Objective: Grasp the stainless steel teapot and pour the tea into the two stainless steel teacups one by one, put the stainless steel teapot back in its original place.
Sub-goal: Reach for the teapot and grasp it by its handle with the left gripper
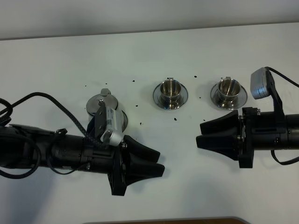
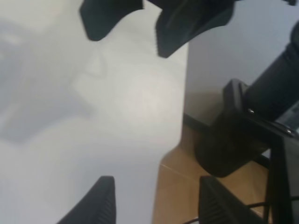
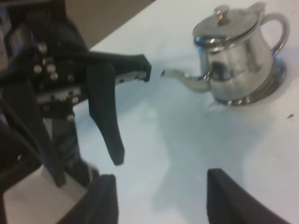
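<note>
The stainless steel teapot [image 1: 103, 103] [image 3: 233, 51] stands upright, lid on, on its round saucer [image 3: 276, 77] at the left of the table, partly hidden by my left wrist camera. My left gripper [image 1: 156, 162] [image 2: 156, 186] is open and empty, in front of and right of the pot, not touching it. The two stainless steel teacups [image 1: 170, 91] [image 1: 229, 89] sit on their saucers at centre and right. My right gripper [image 1: 201, 134] [image 3: 159, 179] is open and empty, in front of the right cup and facing the left gripper.
Small dark specks [image 1: 175, 119] dot the white table [image 1: 56, 60] around the cups. The table's near edge [image 2: 180, 140] runs close to the left gripper, with brown floor [image 2: 182, 186] beyond. A bare stretch of table lies between the two grippers.
</note>
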Tool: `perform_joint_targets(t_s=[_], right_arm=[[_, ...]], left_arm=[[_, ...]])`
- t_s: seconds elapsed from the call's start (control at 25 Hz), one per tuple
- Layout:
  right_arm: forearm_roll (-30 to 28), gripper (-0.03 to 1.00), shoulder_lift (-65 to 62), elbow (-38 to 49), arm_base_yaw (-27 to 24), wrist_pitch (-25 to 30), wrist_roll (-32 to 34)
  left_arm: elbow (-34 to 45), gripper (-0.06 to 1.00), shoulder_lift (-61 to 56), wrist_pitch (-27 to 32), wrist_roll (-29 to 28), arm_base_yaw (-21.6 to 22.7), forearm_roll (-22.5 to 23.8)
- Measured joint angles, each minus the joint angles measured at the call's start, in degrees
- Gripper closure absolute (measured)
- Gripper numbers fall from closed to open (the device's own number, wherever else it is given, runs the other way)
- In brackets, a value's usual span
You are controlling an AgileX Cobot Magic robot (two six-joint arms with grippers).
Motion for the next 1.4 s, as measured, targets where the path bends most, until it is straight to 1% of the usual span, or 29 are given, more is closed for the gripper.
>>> perform_joint_targets(t_s=[0.08,0.16,0.24,0.32,0.4,0.44,0.48,0.56,0.6,0.72,0.88,0.92,1.0,1.12,1.16,1.24,1.32,1.4], right_arm=[[2.0,0.53,0.0,-0.9,0.0,0.0,0.0],[3.8,0.53,0.0,-2.7,0.0,0.0,0.0],[4.4,0.53,0.0,-5.6,0.0,0.0,0.7],[4.2,0.53,0.0,-8.5,0.0,0.0,3.2],[2.6,0.53,0.0,-12.2,0.0,0.0,7.0],[0.9,0.53,-0.3,-13.8,0.0,-0.1,9.2],[-1.3,0.53,-0.6,-15.8,0.0,-0.2,11.8],[-6.0,0.53,-1.7,-19.8,0.0,-0.1,17.1],[-8.6,0.53,-2.4,-21.5,0.0,-0.1,20.3],[-16.1,0.53,-3.7,-27.4,0.0,-0.2,30.6],[-25.7,0.55,-4.4,-34.9,0.0,-1.6,44.4],[-27.9,0.56,-4.4,-36.5,0.0,-1.8,47.2],[-31.6,0.57,-4.4,-38.8,0.0,-1.9,51.4],[-36.9,0.57,-4.4,-40.7,0.9,-2.9,56.0],[-38.7,0.58,-4.4,-40.8,1.7,-3.8,57.2],[-41.6,0.58,-4.4,-40.9,3.9,-6.3,59.0],[-43.6,0.58,-4.4,-40.9,6.8,-9.3,59.9],[-44.5,0.58,-4.4,-40.9,9.3,-11.4,60.1]], left_arm=[[-1.2,0.48,-0.9,-1.4,-1.7,1.3,-0.3],[-2.8,0.48,-2.3,-2.1,-4.7,3.3,-0.3],[-5.0,0.48,-3.9,-2.4,-9.8,5.9,0.9],[-7.0,0.48,-6.0,-2.5,-15.7,8.3,3.7],[-9.3,0.48,-8.2,-2.5,-23.2,10.7,8.4],[-10.2,0.48,-9.4,-2.5,-27.3,11.6,10.7],[-11.3,0.48,-10.6,-2.5,-30.8,12.6,13.6],[-13.5,0.48,-13.1,-2.6,-39.8,14.1,19.6],[-14.4,0.48,-14.5,-2.8,-43.7,14.4,22.1],[-17.3,0.48,-18.7,-2.9,-58.1,14.7,31.8],[-19.3,0.48,-25.2,-2.4,-76.7,14.7,47.6],[-19.3,0.48,-27.1,-2.0,-81.7,14.7,52.2],[-19.3,0.48,-30.6,-1.0,-91.6,14.7,60.6],[-19.3,0.48,-35.8,2.4,-103.9,14.7,73.7],[-19.3,0.48,-37.6,4.0,-107.4,14.7,77.0],[-19.1,0.48,-41.0,7.4,-112.7,14.7,83.8],[-17.5,0.48,-44.9,8.5,-116.0,14.7,88.3],[-14.9,0.48,-48.5,8.9,-117.6,14.7,91.2]])
